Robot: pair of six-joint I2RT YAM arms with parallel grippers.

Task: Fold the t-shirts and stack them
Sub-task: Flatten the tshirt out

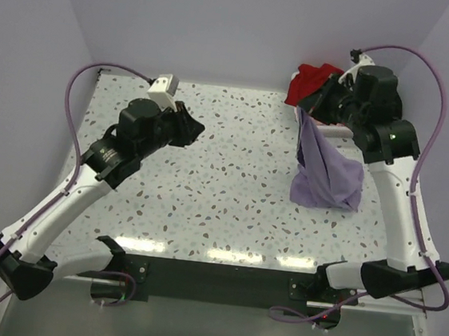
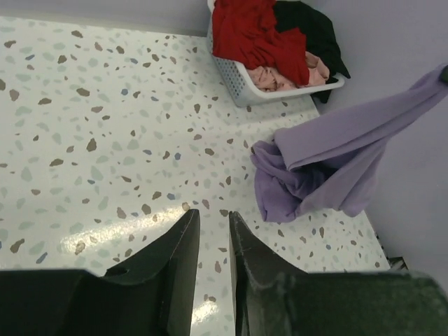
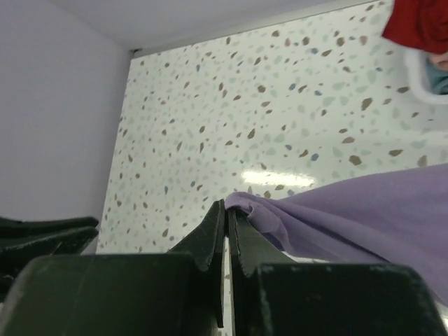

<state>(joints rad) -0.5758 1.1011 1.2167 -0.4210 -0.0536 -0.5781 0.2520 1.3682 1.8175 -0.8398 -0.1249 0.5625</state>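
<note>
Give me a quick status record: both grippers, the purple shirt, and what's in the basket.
left gripper: slightly open, empty, above the bare table
right gripper: shut on an edge of the purple shirt
purple shirt: hangs from the right gripper, lower part bunched on the table, right side
basket: white, far right corner of the table
basket contents: red shirt, black shirt, pink shirt, heaped unfolded
folded stack: none visible
</note>
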